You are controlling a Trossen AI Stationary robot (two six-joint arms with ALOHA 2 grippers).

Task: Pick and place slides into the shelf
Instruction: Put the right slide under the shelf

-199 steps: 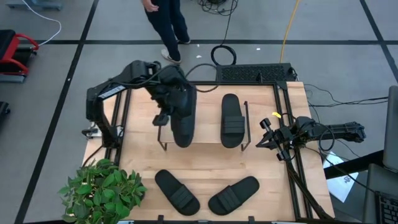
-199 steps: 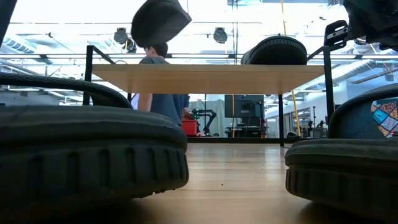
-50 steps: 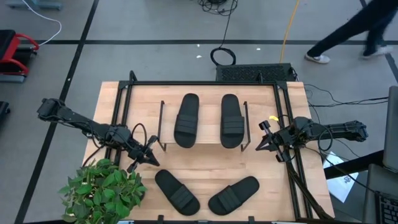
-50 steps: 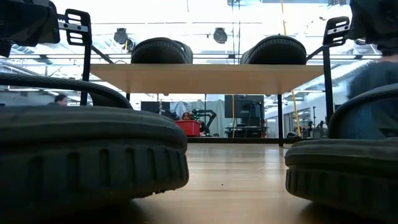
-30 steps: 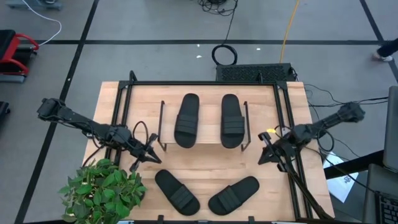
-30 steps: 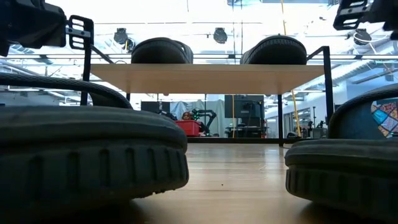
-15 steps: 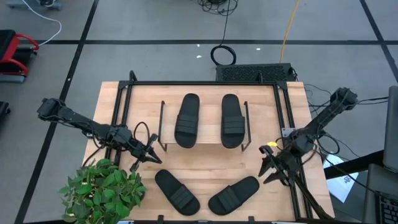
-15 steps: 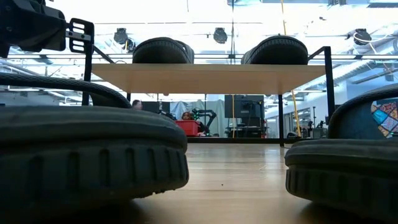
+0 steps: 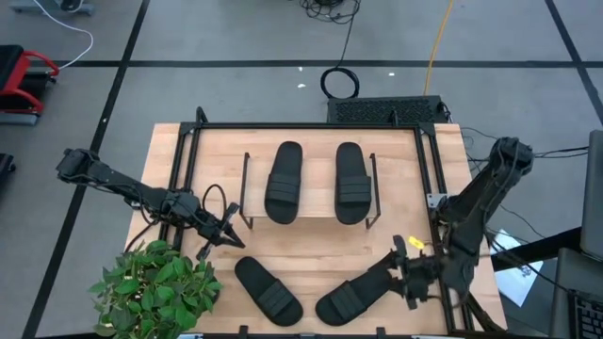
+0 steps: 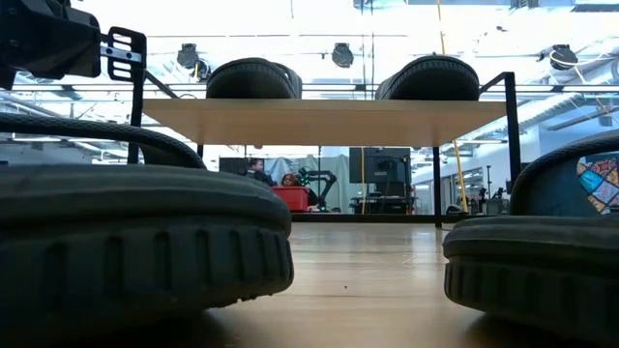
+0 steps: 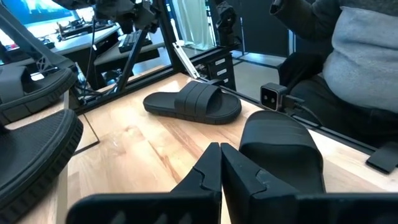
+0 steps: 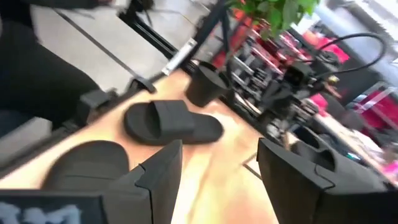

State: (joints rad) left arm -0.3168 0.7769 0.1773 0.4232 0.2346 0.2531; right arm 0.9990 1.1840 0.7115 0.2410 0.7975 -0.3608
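High view: two matte black slide sandals (image 9: 284,182) lie side by side on the low wooden-topped shelf (image 9: 308,218), long axes running from its front edge to its back; two more lie on the light wooden table (image 9: 311,247) in front of the shelf, the left slide (image 9: 268,290) and the right slide (image 9: 354,296) angled so their near ends converge; the left claw (image 9: 229,232) hangs shut and empty beside the shelf's left end; the right claw (image 9: 403,274) stands open, empty, at the right slide's outer end.

Low view: both shelved slides sit above the board (image 10: 324,119); a workshop lies beyond.

Left wrist view: fingers (image 11: 211,180) pressed together.

Right wrist view: fingers (image 12: 160,169) spread wide.
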